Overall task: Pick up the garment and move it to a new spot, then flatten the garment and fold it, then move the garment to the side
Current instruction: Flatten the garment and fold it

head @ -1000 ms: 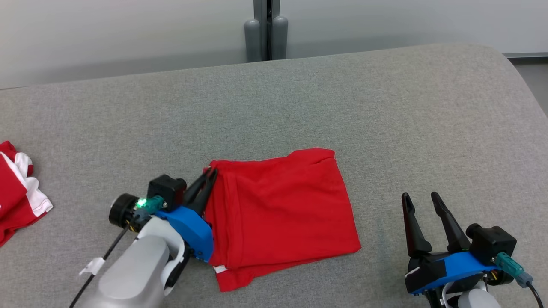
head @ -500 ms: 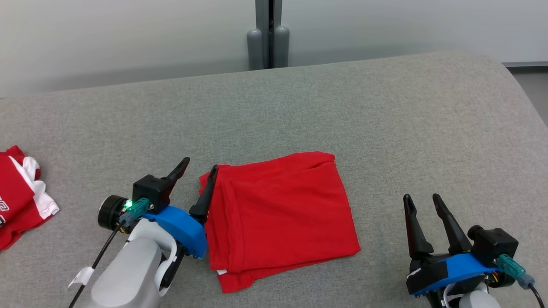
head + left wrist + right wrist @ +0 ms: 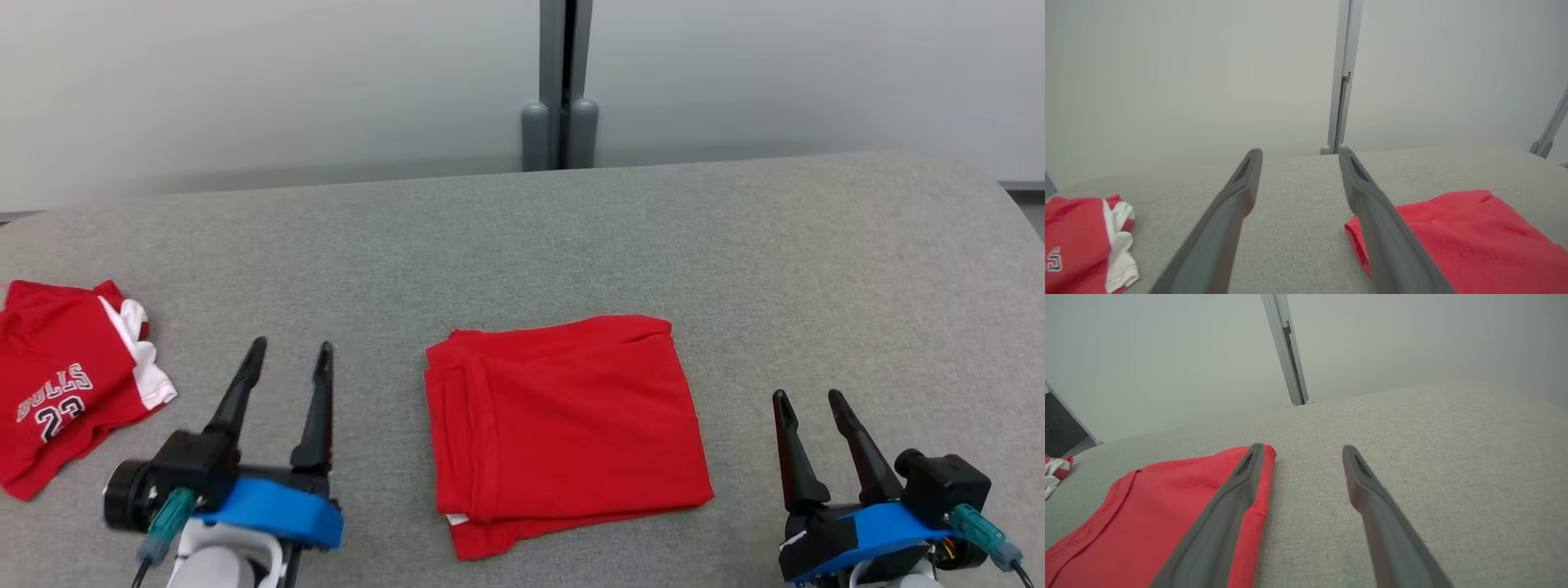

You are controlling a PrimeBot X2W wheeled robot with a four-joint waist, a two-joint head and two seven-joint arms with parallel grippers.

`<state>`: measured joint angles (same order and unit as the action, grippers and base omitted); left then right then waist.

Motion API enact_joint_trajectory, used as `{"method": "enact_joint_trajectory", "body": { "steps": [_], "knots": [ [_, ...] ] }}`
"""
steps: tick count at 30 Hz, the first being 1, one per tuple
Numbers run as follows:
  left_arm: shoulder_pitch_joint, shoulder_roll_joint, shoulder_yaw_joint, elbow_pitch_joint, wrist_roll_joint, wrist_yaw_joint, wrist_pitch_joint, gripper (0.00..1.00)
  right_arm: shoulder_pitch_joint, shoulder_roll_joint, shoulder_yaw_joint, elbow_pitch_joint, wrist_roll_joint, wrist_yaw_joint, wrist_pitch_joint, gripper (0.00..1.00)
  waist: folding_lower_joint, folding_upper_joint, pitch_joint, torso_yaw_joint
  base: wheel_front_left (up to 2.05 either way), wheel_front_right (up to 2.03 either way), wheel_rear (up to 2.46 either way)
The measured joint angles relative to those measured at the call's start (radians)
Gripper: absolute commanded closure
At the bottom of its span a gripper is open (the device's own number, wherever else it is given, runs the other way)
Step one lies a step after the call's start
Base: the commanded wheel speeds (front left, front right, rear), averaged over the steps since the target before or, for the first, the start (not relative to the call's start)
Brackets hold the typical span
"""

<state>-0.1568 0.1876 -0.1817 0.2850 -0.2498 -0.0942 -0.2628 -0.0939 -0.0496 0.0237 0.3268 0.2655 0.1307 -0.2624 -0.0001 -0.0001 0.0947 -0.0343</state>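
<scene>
Red folded garment (image 3: 563, 429) lies flat on the grey cushion (image 3: 571, 237) between left gripper (image 3: 293, 345) and right gripper (image 3: 807, 395), apart from both; their jaws stand spread, holding nothing. Bare cushion far and right; a jersey (image 3: 65, 400) at the left edge.

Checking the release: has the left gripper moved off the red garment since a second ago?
Yes. The left gripper drew back leftward, clear of the red garment, jaws open.

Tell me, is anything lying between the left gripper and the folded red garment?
Nothing visible does. Bare grey surface separates the open left gripper from the folded red garment; the Bulls jersey lies on the gripper's other side.
</scene>
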Motion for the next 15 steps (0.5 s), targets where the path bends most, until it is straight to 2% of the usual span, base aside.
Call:
{"method": "enact_joint_trajectory", "body": {
  "steps": [6,15],
  "knots": [
    [0.108,-0.019,0.104,-0.082,0.079,0.0,0.0,0.0,0.019,0.0,-0.003,-0.02,-0.011,0.0,0.0,0.0,0.0,0.0,-0.036,0.032,0.0,0.0,0.0],
    [0.197,-0.063,0.167,-0.117,0.144,-0.005,0.0,0.0,0.04,0.0,-0.002,-0.073,-0.053,0.0,0.0,0.0,0.0,0.0,-0.091,0.056,0.0,0.0,0.0]
  ]
}}
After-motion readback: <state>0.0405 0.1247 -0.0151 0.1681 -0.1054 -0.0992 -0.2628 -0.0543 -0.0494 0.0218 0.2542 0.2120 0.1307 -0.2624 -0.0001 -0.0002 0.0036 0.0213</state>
